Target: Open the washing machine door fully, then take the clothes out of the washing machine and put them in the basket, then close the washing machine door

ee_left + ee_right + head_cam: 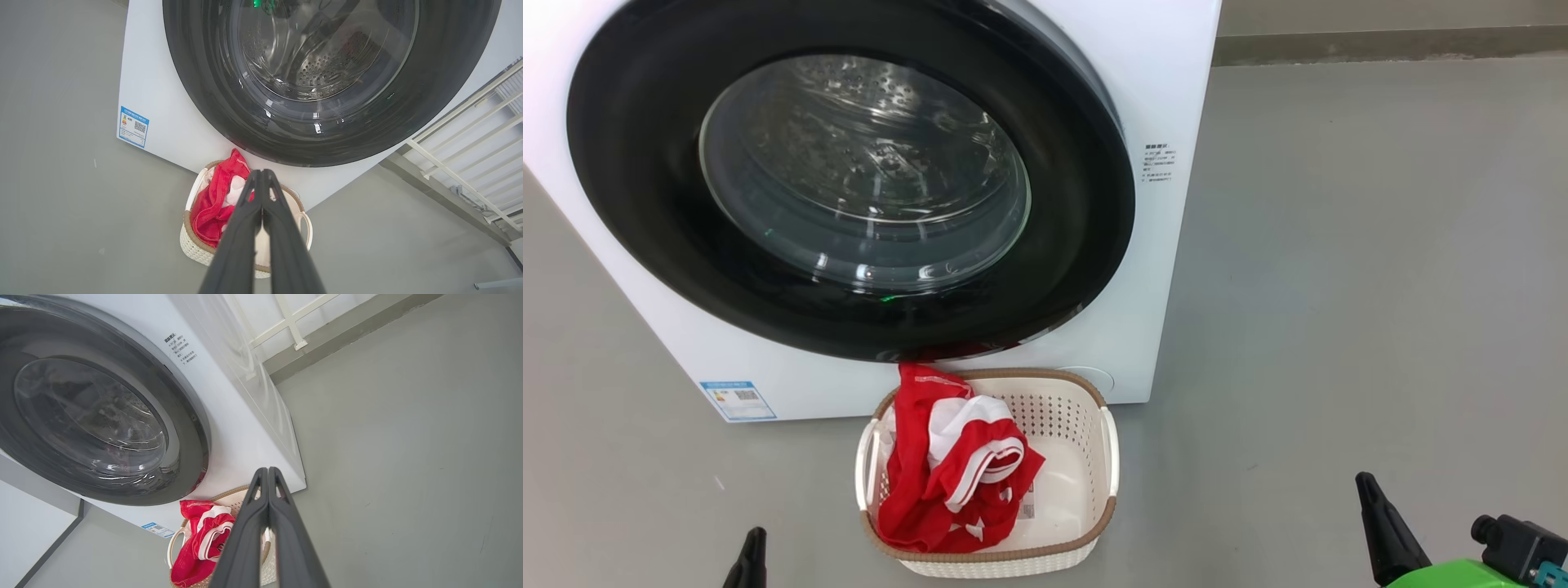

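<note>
The washing machine door (858, 180) filled the upper left of the head view, its face lying flat against the white washing machine (1168, 98). Whether it had fully latched was hard to judge from its right edge. Any last push on it would go up the frame from both pincers. The left gripper (258, 173), fingers pressed together and holding nothing, sat at the lower left of the head view, below the door, and looked the nearer arm. The right gripper (268, 470), likewise closed and empty, sat at the lower right, well off to the side over bare floor.

The basket (1086, 457) stood on the floor just in front of the machine, below the door's lower rim, its long axis running across the frame. The red and white clothes (939, 482) were heaped in its left half, one fold rising over the far rim towards the door. Its right half was bare down to a paper label. Through the glass the perforated drum looked empty.
</note>
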Controlling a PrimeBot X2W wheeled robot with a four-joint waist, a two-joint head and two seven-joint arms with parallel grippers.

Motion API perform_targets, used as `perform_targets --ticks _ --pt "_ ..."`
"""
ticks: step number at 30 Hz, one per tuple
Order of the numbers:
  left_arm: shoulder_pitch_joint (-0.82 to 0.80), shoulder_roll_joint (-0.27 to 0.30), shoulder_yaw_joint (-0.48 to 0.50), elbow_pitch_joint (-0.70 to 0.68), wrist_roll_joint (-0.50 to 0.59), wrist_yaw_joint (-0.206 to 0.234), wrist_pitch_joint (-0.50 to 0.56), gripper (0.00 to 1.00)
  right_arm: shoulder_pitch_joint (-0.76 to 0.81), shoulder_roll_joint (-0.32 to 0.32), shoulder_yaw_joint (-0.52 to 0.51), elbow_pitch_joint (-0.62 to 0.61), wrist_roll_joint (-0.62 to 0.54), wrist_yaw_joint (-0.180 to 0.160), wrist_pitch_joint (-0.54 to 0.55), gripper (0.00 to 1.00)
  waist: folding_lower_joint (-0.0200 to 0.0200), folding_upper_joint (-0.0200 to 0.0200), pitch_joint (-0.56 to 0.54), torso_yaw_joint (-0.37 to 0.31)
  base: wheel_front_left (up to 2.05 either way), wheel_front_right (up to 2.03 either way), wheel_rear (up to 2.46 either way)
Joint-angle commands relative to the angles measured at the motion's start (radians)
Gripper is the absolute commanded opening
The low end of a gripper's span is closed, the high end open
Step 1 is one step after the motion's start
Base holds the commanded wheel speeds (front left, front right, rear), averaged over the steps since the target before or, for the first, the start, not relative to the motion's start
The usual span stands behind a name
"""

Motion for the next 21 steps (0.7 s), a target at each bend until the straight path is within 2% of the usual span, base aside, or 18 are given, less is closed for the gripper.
perform_targets --ticks 1,21 --pt "-0.042 0.009 0.023 -0.029 -0.029 -0.002 0.006 0.0 -0.042 -0.013 0.0 -0.029 0.034 -0.001 0.005 0.0 -0.0001 0.0 0.0 0.0 0.0 0.0 0.0" --pt "-0.069 -0.01 0.037 -0.037 -0.214 -0.003 0.06 0.0 -0.075 -0.014 -0.015 -0.04 0.232 -0.002 0.061 0.0 -0.0001 0.0 0.0 -0.003 0.0 0.0 0.0"
